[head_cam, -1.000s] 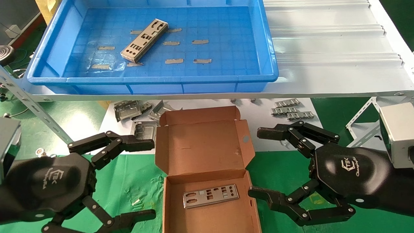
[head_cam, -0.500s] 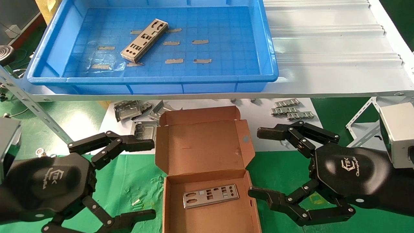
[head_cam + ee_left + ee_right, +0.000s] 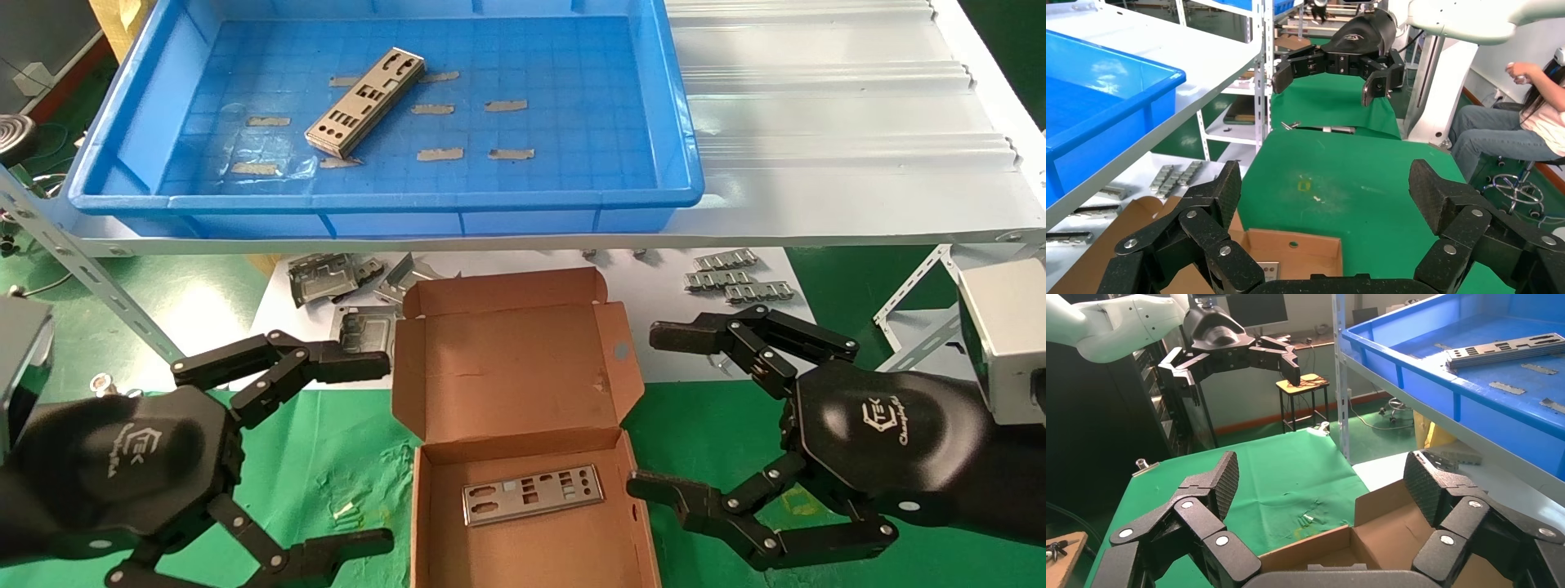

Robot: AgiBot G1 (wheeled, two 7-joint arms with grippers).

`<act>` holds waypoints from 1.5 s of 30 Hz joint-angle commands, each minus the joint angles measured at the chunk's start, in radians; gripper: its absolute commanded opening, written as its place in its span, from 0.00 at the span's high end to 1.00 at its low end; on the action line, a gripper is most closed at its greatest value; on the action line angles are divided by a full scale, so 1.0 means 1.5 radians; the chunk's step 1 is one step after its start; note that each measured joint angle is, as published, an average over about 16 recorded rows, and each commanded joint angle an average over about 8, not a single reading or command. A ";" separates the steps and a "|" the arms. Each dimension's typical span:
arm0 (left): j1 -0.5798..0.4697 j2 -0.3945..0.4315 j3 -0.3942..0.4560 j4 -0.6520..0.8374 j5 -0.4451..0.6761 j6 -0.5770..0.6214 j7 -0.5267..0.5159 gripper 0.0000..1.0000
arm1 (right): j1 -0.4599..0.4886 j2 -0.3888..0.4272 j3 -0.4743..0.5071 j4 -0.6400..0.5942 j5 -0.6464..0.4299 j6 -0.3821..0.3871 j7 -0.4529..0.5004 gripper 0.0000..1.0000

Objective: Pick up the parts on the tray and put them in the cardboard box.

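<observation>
A silver-grey punched part [image 3: 365,101] lies slantwise on the floor of the blue tray [image 3: 122,131] on the white shelf; it also shows in the right wrist view [image 3: 1505,350]. The open cardboard box [image 3: 515,384] sits on the green table below, with another part [image 3: 533,494] flat inside it. My left gripper [image 3: 372,449] is open and empty, left of the box. My right gripper [image 3: 654,412] is open and empty, right of the box. Both hover low beside the box; each shows far off in the other's wrist view.
Bent grey metal frames [image 3: 327,278] and small ridged strips [image 3: 735,282] lie on a white sheet behind the box, under the shelf. A white ribbed metal sheet [image 3: 825,106] is right of the tray. Slotted shelf struts [image 3: 90,278] slant down on both sides.
</observation>
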 commanded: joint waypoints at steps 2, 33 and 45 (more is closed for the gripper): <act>0.000 0.000 0.000 0.000 0.000 0.000 0.000 0.00 | 0.000 0.000 0.000 0.000 0.000 0.000 0.000 0.00; 0.000 0.000 0.000 0.000 0.000 0.000 0.000 0.00 | 0.000 0.000 0.000 0.000 0.000 0.000 0.000 0.00; 0.000 0.000 0.000 0.000 0.000 0.000 0.000 0.00 | 0.000 0.000 0.000 0.000 0.000 0.000 0.000 0.00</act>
